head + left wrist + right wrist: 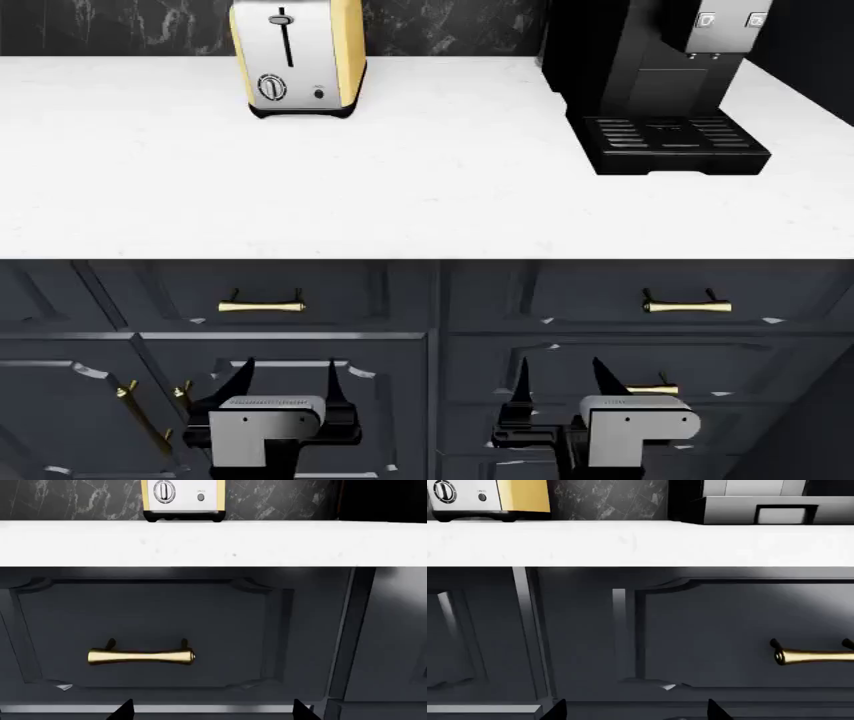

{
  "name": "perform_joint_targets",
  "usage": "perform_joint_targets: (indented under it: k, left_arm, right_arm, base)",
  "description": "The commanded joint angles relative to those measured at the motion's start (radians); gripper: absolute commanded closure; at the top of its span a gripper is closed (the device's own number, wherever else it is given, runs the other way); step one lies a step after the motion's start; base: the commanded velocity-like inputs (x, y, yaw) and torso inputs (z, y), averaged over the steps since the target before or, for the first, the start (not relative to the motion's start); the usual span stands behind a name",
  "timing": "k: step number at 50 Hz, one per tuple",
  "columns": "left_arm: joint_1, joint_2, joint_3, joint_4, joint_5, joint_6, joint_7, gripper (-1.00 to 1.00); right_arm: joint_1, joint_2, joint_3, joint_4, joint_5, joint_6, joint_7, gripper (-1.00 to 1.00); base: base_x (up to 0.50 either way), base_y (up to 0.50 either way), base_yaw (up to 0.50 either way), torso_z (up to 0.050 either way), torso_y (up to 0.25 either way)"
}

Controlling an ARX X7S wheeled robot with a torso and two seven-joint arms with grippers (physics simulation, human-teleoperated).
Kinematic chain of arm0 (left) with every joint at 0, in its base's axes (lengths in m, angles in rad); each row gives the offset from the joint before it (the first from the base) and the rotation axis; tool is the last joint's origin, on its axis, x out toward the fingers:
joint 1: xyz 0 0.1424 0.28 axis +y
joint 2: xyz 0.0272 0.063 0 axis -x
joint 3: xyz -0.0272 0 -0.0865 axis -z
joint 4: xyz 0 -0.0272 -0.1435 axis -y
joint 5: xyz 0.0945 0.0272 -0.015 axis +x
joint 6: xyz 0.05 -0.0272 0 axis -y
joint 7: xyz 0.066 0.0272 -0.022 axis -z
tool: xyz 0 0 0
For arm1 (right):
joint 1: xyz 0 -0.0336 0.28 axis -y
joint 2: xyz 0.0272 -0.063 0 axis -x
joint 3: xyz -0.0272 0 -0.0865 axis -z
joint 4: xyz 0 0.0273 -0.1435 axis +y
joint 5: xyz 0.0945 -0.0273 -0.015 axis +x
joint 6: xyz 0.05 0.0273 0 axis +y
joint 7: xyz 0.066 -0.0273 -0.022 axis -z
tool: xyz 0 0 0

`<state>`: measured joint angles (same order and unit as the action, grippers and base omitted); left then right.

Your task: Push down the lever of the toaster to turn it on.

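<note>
The toaster (296, 58) stands at the back left of the white counter (400, 170), with yellow sides, a steel face and a black base. Its lever (282, 20) is a small black tab at the top of the vertical slot, above the round dial (272, 88). The toaster's lower part shows in the left wrist view (183, 499) and the right wrist view (490, 500); the lever is out of view there. My left gripper (286, 385) and right gripper (562, 380) are open and empty, low in front of the dark cabinet drawers, well below the counter.
A large black coffee machine (654, 80) stands at the back right of the counter. Dark drawers with brass handles (262, 304) (687, 303) lie below the counter edge. A dark marble wall (120, 25) runs behind the counter.
</note>
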<state>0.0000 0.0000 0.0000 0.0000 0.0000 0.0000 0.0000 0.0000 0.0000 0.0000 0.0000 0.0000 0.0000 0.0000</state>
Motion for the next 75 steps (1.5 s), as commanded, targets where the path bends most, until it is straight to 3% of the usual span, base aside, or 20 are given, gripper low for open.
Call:
perform_joint_targets:
  k: [1,15,20,26,32,39,46,56,65,75]
  left_arm:
    - [0.002,-0.017,0.020,0.004,-0.013,0.002,-0.017,-1.00]
    - [0.009,-0.056,0.069,0.031,-0.043,-0.009,-0.053,-1.00]
    - [0.007,-0.073,0.071,0.130,-0.040,-0.076,-0.073,-1.00]
    - [-0.025,-0.115,0.065,0.372,-0.072,-0.299,-0.065,-1.00]
    - [-0.097,-0.136,0.052,0.535,-0.112,-0.517,-0.066,-1.00]
    - [-0.205,-0.144,0.026,0.665,-0.146,-0.689,-0.087,-1.00]
    - [-0.364,-0.160,-0.060,0.822,-0.256,-0.953,-0.076,-1.00]
    - [-0.641,-0.159,-0.154,0.800,-0.362,-1.204,-0.068,-1.00]
    - [-0.785,-0.196,-0.156,0.667,-0.368,-1.246,-0.056,-1.00]
    - [-0.841,-0.220,-0.136,0.581,-0.346,-1.191,-0.055,-1.00]
  right_arm:
    - [-0.001,0.015,-0.020,-0.008,0.013,0.012,0.023,-1.00]
    - [0.001,0.056,-0.066,-0.057,0.019,0.092,0.089,-1.00]
    - [0.008,0.071,-0.069,-0.170,0.021,0.234,0.104,-1.00]
    - [0.042,0.134,-0.072,-0.447,0.056,0.512,0.051,-1.00]
    - [0.106,0.157,-0.036,-0.612,0.102,0.663,0.041,-1.00]
    - [0.237,0.175,0.001,-0.716,0.152,0.868,0.036,-1.00]
    - [0.420,0.173,0.064,-0.788,0.235,1.118,0.021,-1.00]
    - [0.705,0.170,0.116,-0.755,0.302,1.405,0.014,-1.00]
    - [0.863,0.179,0.118,-0.671,0.302,1.438,0.024,-1.00]
    - [0.975,0.186,0.132,-0.556,0.292,1.416,0.032,-1.00]
  base:
    - [0.00,0.00,0.00,0.000,0.000]
    - [0.00,0.00,0.00,0.000,0.000]
    - [0.00,0.00,0.00,0.000,0.000]
    - [0.00,0.00,0.00,0.000,0.000]
    - [0.00,0.00,0.00,0.000,0.000]
    - [0.00,0.00,0.00,0.000,0.000]
    - [0.00,0.00,0.00,0.000,0.000]
    - [0.00,0.00,0.00,0.000,0.000]
    - [0.00,0.00,0.00,0.000,0.000]
    - [0.00,0.00,0.00,0.000,0.000]
